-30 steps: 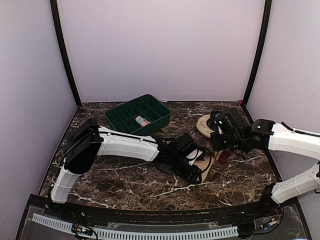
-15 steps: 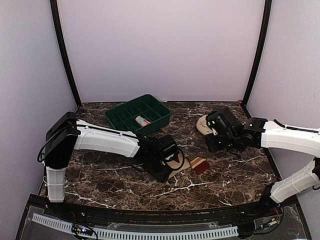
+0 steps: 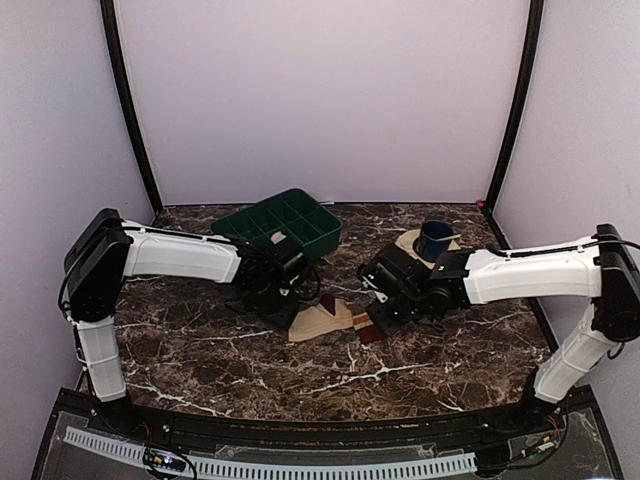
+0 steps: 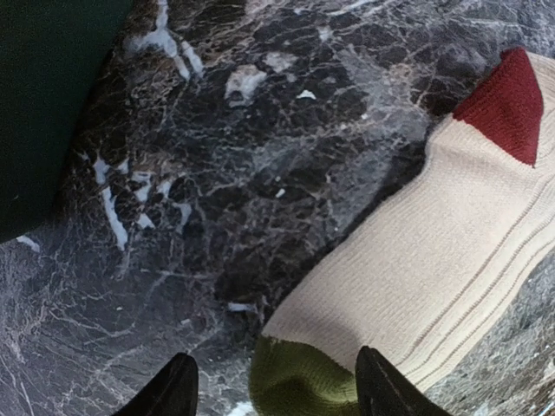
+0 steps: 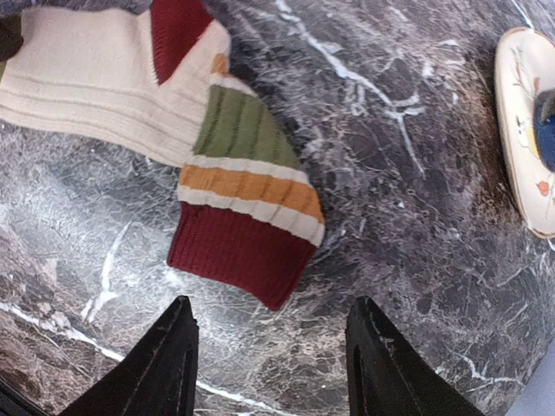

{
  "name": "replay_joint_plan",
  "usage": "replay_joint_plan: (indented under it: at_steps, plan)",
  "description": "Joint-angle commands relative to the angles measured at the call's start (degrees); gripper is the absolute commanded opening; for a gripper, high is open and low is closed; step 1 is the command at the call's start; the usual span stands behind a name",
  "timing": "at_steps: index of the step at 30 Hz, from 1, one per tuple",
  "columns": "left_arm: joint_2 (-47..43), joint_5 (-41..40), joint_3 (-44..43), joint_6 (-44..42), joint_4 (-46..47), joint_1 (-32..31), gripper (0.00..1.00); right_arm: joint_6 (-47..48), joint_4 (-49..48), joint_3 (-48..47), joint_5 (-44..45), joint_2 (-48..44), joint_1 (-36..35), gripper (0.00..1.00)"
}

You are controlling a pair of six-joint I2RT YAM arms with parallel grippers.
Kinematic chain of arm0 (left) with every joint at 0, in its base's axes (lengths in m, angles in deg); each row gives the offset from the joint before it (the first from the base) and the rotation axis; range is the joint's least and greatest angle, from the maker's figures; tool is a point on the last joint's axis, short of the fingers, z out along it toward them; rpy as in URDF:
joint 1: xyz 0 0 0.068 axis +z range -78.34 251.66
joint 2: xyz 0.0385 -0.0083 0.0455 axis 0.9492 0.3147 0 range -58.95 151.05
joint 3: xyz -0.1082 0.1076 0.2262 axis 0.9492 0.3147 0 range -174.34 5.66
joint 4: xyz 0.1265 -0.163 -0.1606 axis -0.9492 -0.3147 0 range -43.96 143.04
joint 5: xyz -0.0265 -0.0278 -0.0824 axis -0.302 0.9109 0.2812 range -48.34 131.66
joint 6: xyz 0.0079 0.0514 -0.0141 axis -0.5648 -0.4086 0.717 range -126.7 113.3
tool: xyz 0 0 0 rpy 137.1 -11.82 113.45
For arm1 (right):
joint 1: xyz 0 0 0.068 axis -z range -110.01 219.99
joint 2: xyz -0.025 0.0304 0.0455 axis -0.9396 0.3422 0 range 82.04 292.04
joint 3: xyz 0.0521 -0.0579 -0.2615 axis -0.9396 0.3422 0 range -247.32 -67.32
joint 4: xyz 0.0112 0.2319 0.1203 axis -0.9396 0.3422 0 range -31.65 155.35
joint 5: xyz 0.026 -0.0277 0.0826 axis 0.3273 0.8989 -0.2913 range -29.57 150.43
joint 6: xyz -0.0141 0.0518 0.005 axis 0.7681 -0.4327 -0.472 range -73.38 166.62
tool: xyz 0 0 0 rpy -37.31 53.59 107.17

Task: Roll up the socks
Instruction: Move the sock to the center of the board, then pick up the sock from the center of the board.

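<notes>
Sock: tan, maroon heel and end, green and orange stripes, flat on desk.
Left hand: open.
Right hand: open.

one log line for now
beige sock: lying unrolled | left gripper: open at its green end | right gripper: open over its red end

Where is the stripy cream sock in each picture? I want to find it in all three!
Top view: the sock lies flat near the middle.
Left wrist view: it fills the right side, from the bottom edge up to the top right corner.
Right wrist view: it is at the top left, with its red cuff reaching toward the middle.
Shared landmark: the dark marble table with white veins lies under the sock in all three.
</notes>
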Motion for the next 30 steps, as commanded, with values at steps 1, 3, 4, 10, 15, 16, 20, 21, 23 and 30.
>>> replay_joint_plan:
  at_steps: [1,3,4,10,15,16,20,21,23,30]
  plan:
    - [-3.0,0.6,1.4,-1.8,1.8,-0.7,0.65,3.2,-1.8,-4.5,-1.9,5.3,-2.5,0.54]
    - [-3.9,1.4,1.9,-1.7,2.6,-0.6,0.65,2.5,-1.4,-5.9,-2.4,7.1,-3.1,0.54]
    - [-4.3,1.7,2.1,-1.5,3.0,-0.6,0.65,2.2,-1.1,-6.5,-2.7,7.9,-3.3,0.54]
    - [-5.3,2.0,3.5,-1.3,3.9,-0.5,0.65,0.4,-0.4,-7.0,-4.3,11.1,-4.5,0.53]
    - [-5.0,2.3,4.6,-1.2,4.6,-0.5,0.65,-0.4,-0.8,-7.0,-4.8,13.2,-4.7,0.51]
    - [-5.0,2.4,4.8,-1.1,4.9,-0.5,0.65,-0.5,-0.9,-7.0,-4.6,13.6,-4.7,0.51]
    - [-5.0,2.4,5.4,-1.2,5.2,-0.5,0.65,-0.7,-0.7,-7.0,-3.1,15.6,-4.7,0.48]
    - [-4.9,2.1,5.4,-1.2,5.2,-0.5,0.65,-0.8,-0.5,-8.5,-2.7,16.0,-4.7,0.47]
    - [-4.9,1.8,5.6,-1.4,5.2,-0.5,0.65,-1.0,-0.3,-8.9,-2.6,16.8,-4.4,0.45]
    - [-4.8,0.8,6.1,-1.2,4.8,-0.5,0.65,-1.7,-0.1,-8.7,-3.6,19.4,-3.0,0.32]
